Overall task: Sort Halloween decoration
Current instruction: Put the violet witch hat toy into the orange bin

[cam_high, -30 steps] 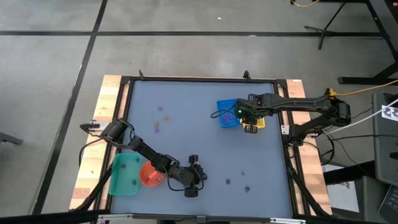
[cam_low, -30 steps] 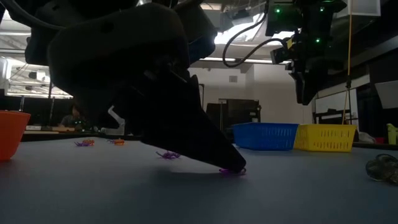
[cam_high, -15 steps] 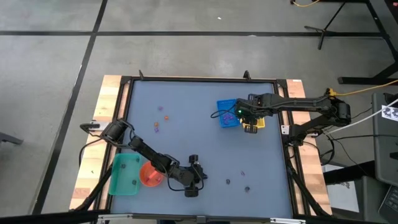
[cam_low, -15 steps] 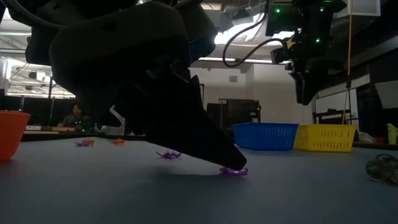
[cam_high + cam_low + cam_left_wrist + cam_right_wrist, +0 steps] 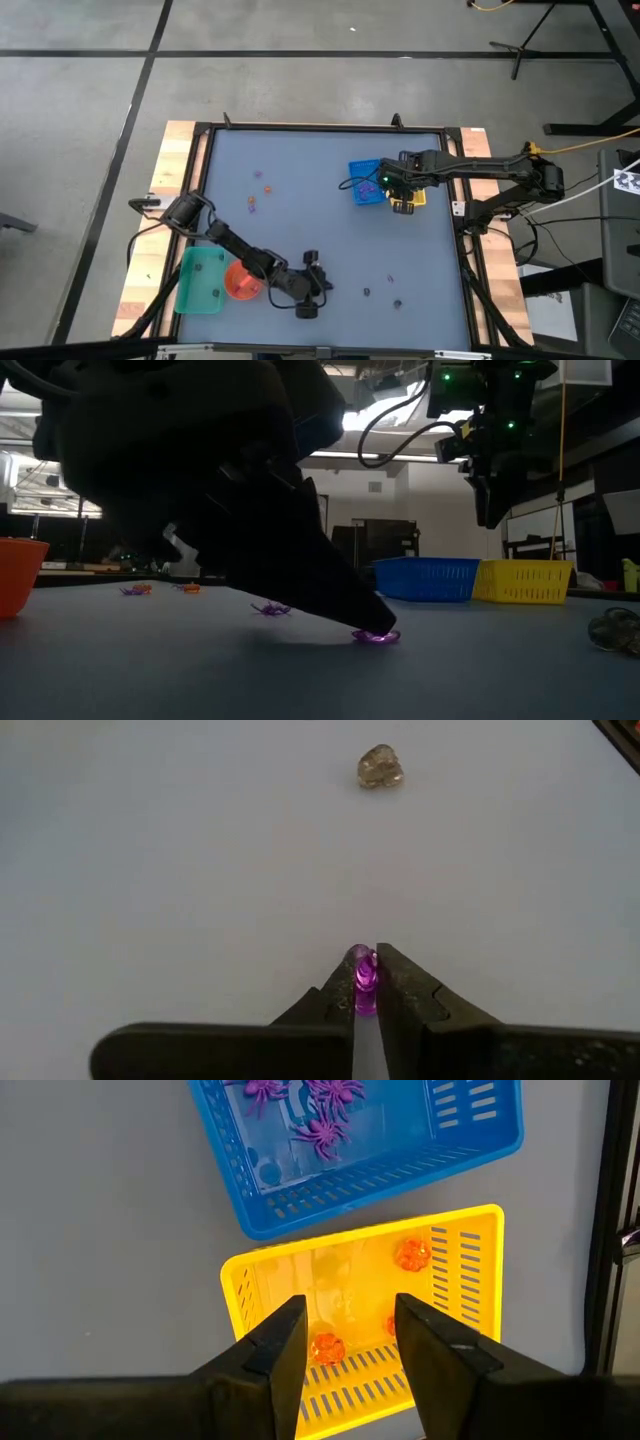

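Note:
The Halloween decoration is tiny pieces scattered on the grey table. A purple piece (image 5: pixel 365 975) sits between the fingertips of my left gripper (image 5: pixel 328 291), which is shut on it near the table's near edge. A dark piece (image 5: pixel 381 767) lies just ahead of it. Purple pieces lie in the blue tray (image 5: pixel 300 1190) and orange pieces (image 5: pixel 410 1255) in the yellow tray (image 5: pixel 480 1280). My right gripper (image 5: pixel 350 1345) hangs open above the yellow tray, holding nothing. My left gripper pinches the purple piece (image 5: pixel 366 982) between its two fingertips. The fingers slant down from the table's left toward its right. In the low view the piece (image 5: pixel 375 637) rests on the tabletop under the fingertips.
A green tray (image 5: pixel 200 280) and an orange bowl (image 5: pixel 241 281) stand at the near left, behind the left arm. Loose orange and purple pieces (image 5: pixel 258 188) lie at the centre left. More small pieces (image 5: pixel 390 290) lie at the near right.
In the low view the purple piece at my left gripper's fingertips has risen a little off its flat lie and now shows more plainly. It still touches the table. The left gripper's body has shifted only slightly.

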Available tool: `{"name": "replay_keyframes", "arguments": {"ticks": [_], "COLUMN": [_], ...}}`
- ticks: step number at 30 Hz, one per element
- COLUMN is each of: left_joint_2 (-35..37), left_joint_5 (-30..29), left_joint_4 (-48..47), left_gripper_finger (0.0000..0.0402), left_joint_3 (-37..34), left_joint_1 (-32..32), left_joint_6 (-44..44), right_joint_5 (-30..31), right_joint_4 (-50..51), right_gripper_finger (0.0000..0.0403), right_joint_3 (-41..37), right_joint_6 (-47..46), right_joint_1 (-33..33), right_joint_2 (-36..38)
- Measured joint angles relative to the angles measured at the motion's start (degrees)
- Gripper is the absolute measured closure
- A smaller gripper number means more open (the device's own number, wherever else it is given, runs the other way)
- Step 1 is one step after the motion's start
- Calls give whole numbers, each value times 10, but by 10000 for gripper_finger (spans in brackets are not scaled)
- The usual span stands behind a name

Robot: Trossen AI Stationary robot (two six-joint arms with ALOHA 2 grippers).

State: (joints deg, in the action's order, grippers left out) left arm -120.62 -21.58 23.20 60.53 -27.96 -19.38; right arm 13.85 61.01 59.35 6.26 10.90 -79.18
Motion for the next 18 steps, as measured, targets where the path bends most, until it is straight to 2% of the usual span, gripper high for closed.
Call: {"name": "replay_keyframes", "arguments": {"ticks": [9,18], "left_joint_2": [10,91], "left_joint_5": [1,2], "left_joint_4": [-3,-70], "left_gripper_finger": [389,389], "left_joint_3": [0,-1], "left_joint_1": [-3,-4], "left_joint_6": [2,5], "right_joint_5": [0,0], "right_joint_4": [0,0], "right_gripper_finger": [251,251], "right_joint_3": [0,0], "right_joint_6": [0,0], "right_joint_1": [0,0], "right_joint_2": [0,0]}}
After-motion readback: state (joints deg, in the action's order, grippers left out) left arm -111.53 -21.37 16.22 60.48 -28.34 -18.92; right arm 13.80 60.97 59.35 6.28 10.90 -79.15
